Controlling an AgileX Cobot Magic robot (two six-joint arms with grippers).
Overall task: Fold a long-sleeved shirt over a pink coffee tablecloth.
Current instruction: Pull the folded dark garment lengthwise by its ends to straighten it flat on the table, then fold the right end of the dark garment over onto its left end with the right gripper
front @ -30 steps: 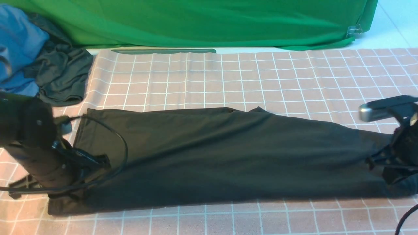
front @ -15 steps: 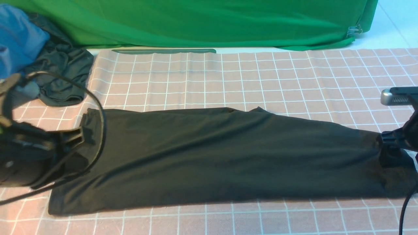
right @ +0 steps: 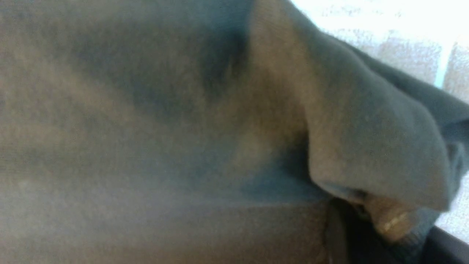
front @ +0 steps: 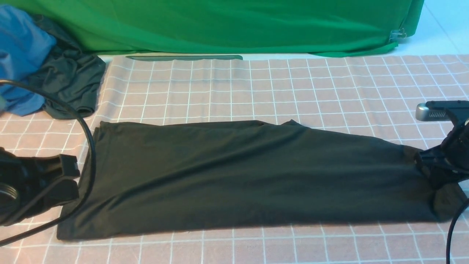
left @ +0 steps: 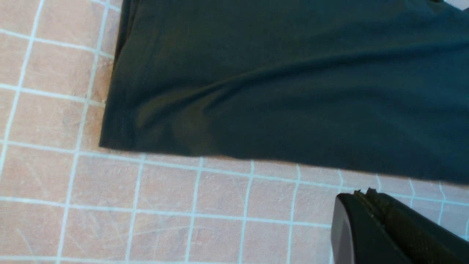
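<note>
Left gripper (front: 71, 179) has withdrawn from the hem end of the long-sleeved shirt (front: 249, 176) and now sits just off its left edge, jaws closed on nothing, over the pink coffee tablecloth (front: 256, 88). The shirt lies as a long dark band across the middle of the cloth, print hidden, hem corner flat and released in the left wrist view. At the far right, the right gripper (front: 427, 167) has closed further and come down again on the narrow end; its jaws now stand narrow with a bunched fold of fabric pinched between them. Judgement: the lengthwise fold is set; the right end appears taken up for the next fold toward the left
</note>
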